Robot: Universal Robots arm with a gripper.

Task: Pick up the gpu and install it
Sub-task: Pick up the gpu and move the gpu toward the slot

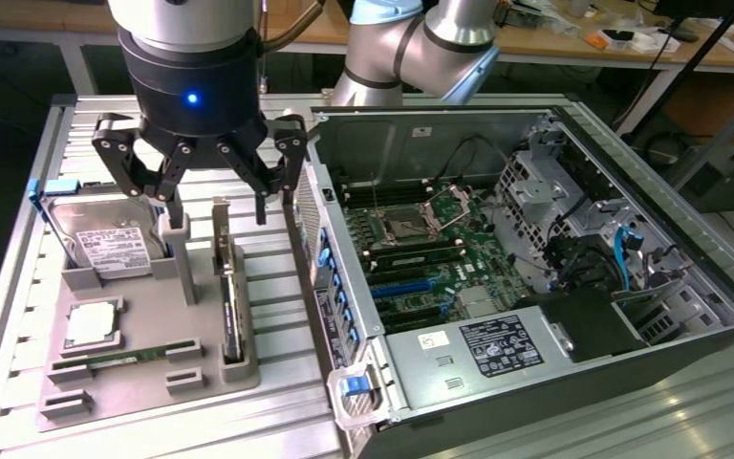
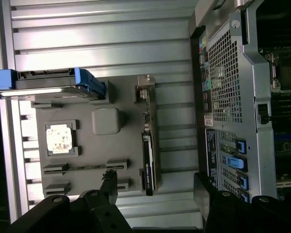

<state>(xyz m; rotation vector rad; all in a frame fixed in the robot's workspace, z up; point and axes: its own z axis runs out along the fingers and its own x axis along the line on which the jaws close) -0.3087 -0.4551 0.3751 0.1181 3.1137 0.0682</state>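
Note:
The gpu (image 1: 228, 296) stands on edge in a slot of the grey tray (image 1: 138, 387), a thin green card with its silver bracket at the far end. In the wrist view the gpu (image 2: 148, 145) appears edge-on with a black block on one face. My gripper (image 1: 218, 218) hovers just above the card's bracket end, open, with a finger on either side and nothing held. From the wrist, my gripper (image 2: 156, 187) has its dark fingers (image 2: 109, 182) spread wide, and the card lies between them, not touching either.
The tray also holds a hard drive (image 1: 110, 244) with a white label, a CPU (image 1: 93, 325) and a RAM stick (image 1: 125, 359). The open computer case (image 1: 673, 287) lies at the exterior view's right, motherboard (image 1: 431, 244) exposed. Its side wall (image 1: 329, 277) stands close to the gpu.

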